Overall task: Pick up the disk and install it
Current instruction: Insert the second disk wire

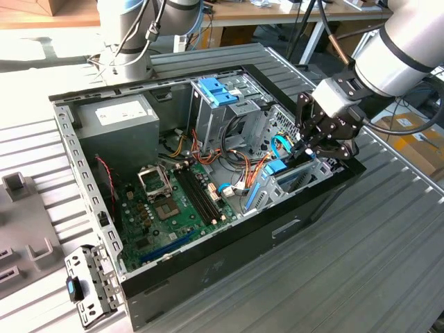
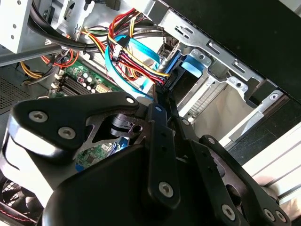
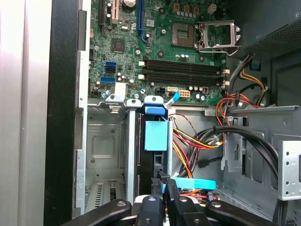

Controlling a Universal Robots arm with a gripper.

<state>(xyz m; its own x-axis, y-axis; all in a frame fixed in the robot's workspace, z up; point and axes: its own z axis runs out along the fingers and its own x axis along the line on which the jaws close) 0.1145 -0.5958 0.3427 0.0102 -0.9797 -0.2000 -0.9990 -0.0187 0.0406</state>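
Pushing the disk (image 3: 155, 141) down into its metal bay (image 3: 104, 141) at the case's front corner, your tool (image 1: 310, 147) meets its dark end with narrow fingers. Keep it straight so the rails slide, and go slowly.

Silver arm (image 1: 399, 48), black screw-studded gripper (image 1: 310, 147)

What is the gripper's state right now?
Gripper: shut, fingertips together at the disk standing in its bay; whether it grips the disk cannot be told.
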